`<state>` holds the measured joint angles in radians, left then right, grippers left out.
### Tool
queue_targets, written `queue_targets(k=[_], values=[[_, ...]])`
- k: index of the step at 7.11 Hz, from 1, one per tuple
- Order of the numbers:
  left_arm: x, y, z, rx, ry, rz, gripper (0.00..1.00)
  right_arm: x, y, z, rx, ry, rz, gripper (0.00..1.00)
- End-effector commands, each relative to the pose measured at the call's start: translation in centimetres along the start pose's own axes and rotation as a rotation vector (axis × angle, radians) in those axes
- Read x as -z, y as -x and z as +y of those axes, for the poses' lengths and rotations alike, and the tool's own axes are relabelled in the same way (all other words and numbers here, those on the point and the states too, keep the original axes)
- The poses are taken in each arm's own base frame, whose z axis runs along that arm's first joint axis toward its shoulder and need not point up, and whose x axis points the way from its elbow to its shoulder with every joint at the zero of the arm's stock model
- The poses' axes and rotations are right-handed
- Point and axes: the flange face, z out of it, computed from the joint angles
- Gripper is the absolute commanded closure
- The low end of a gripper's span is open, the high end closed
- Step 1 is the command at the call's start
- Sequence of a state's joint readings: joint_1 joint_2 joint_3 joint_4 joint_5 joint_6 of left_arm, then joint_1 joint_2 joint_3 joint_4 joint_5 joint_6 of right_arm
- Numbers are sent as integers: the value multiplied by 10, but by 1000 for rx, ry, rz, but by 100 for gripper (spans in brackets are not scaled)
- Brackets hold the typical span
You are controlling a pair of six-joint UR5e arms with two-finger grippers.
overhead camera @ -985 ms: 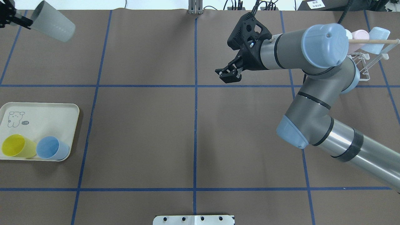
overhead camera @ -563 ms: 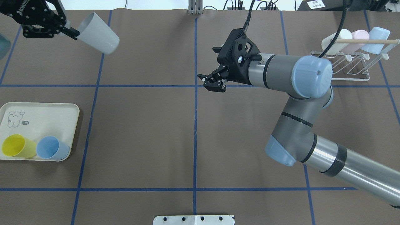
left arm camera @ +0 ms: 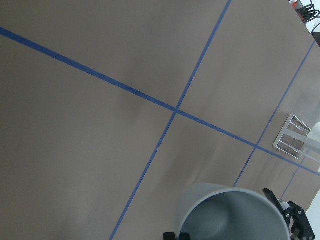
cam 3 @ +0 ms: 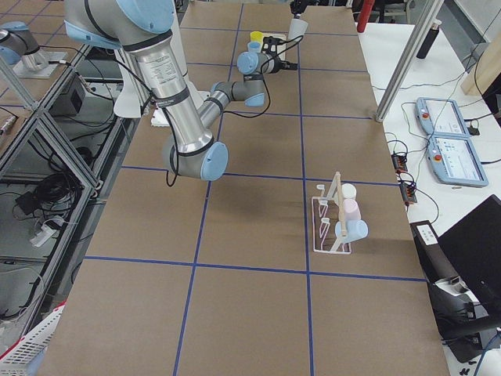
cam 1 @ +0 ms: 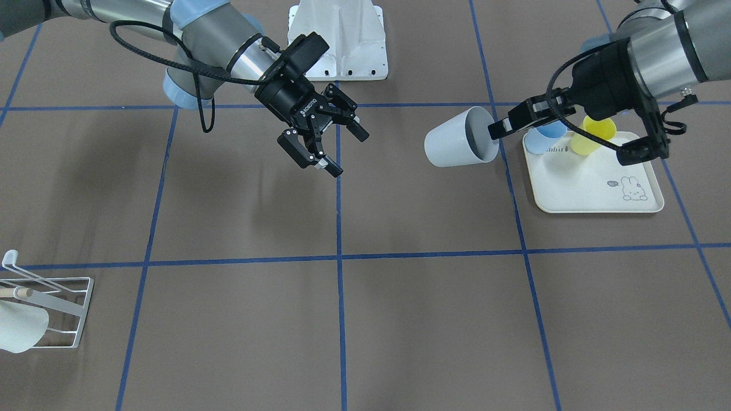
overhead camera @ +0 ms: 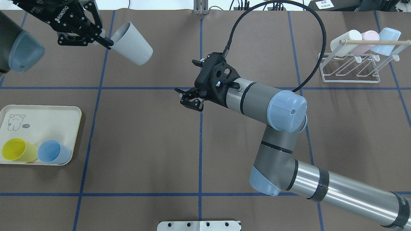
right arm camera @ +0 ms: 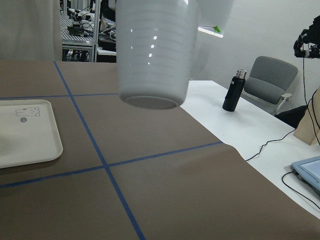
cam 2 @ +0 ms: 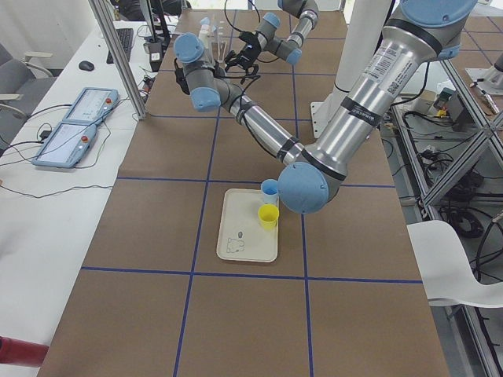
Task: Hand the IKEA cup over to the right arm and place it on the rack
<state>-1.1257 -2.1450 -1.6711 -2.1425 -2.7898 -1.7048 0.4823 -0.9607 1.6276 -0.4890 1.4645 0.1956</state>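
A pale grey IKEA cup [overhead camera: 131,43] hangs on its side above the table's far left, mouth toward my left gripper [overhead camera: 107,43], which is shut on its rim. The front-facing view shows the cup [cam 1: 460,137] with the left gripper [cam 1: 502,127] at its open mouth. My right gripper [overhead camera: 188,98] is open and empty near the centre line, a little way right of the cup; its jaws [cam 1: 349,153] point toward it. The right wrist view shows the cup's base [right arm camera: 155,55] close ahead. The white wire rack [overhead camera: 351,69] stands at the far right.
The rack's dowel [overhead camera: 375,42] has white, pink and pale blue cups leaning on it. A cream tray [overhead camera: 48,118] at the left edge holds a yellow cup [overhead camera: 17,150] and a blue cup [overhead camera: 53,152]. A white base plate [overhead camera: 199,225] sits at the near edge.
My left arm has carried the grey cup rightward toward the centre. My right arm has swung left, away from the rack, and its gripper stays open.
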Motion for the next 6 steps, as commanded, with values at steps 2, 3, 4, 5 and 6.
queue_targets(k=[2,3,4,5,6], values=[[-42,-12,18,-28,39,-18,100,-3,8,-20,-5,-38,10,1],[-47,-17,21,-36,34,-16,100,-3,8,-21,-6,-40,13,1],[-51,-19,23,-41,38,-17,100,-3,8,-24,-6,-46,12,1],[-59,-20,26,-46,39,-20,100,-3,9,-26,-7,-47,12,1],[-63,-26,29,-55,30,-16,100,-2,9,-26,-7,-49,11,1]])
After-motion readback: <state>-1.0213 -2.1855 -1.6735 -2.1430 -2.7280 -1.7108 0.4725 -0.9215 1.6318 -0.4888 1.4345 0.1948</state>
